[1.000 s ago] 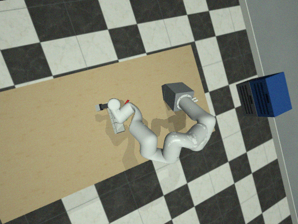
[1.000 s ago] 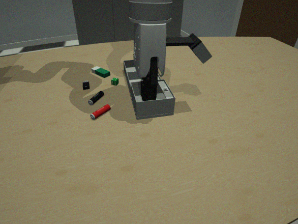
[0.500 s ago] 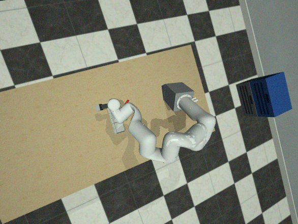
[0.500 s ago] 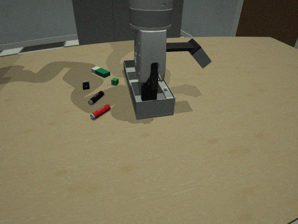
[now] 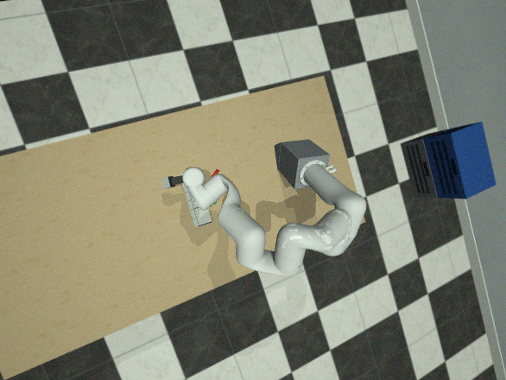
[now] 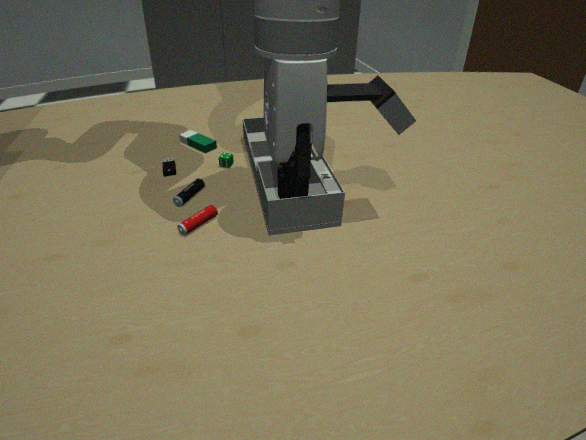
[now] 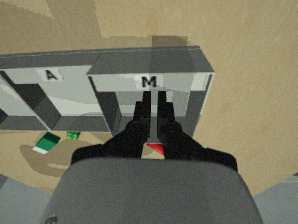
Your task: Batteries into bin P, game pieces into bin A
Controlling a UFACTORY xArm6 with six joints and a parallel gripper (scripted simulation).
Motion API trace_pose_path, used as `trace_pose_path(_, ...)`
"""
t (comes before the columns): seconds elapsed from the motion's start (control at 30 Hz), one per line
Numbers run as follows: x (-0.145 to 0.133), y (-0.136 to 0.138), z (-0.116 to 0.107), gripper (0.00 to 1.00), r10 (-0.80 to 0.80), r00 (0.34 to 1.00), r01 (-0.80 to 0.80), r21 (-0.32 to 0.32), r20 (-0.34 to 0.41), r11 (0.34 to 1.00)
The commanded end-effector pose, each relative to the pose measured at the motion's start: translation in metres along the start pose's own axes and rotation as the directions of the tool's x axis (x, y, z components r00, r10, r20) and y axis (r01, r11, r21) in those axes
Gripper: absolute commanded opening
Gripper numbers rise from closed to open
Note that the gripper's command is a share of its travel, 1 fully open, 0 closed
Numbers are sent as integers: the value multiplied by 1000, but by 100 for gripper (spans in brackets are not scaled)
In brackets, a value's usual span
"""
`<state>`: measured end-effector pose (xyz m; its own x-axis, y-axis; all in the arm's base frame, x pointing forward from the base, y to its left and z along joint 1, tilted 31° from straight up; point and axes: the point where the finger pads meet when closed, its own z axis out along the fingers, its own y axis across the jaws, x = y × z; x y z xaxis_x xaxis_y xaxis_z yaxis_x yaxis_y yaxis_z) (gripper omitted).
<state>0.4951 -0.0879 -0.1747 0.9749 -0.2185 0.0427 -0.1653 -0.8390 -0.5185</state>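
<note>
The red battery lay on its side on the wooden surface, outside the grey bin row. In the exterior view its long axis ran on a slant, the silvery end pointing to the lower left and the red end to the upper right, toward the bins. The black battery, also on its side, lay near it on nearly the same slant, its silvery end likewise at the lower left.

Batteries numbered two, one red and one black. Two dice rested beyond them: one green die near the side of the bin row, and one black die farther from it. One green-and-white eraser lay flat behind the dice, its white end to the left in the exterior view. One bin row stood upright on the surface, with at least three compartments in the wrist view; two labels, A and M, could be read.

The hand pointed down into the compartment marked M, its fingers nearly together with only a narrow gap and nothing clamped between them.
</note>
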Motion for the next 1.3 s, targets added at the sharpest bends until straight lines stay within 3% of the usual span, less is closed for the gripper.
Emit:
trace_pose_path(0.0,2,0,-2,7,-1,1000,1,-1,-4,1000)
trace_pose_path(0.67,2,0,-2,7,-1,1000,1,-1,-4,1000)
trace_pose_path(1.27,2,0,-23,7,-1,1000,1,-1,-4,1000)
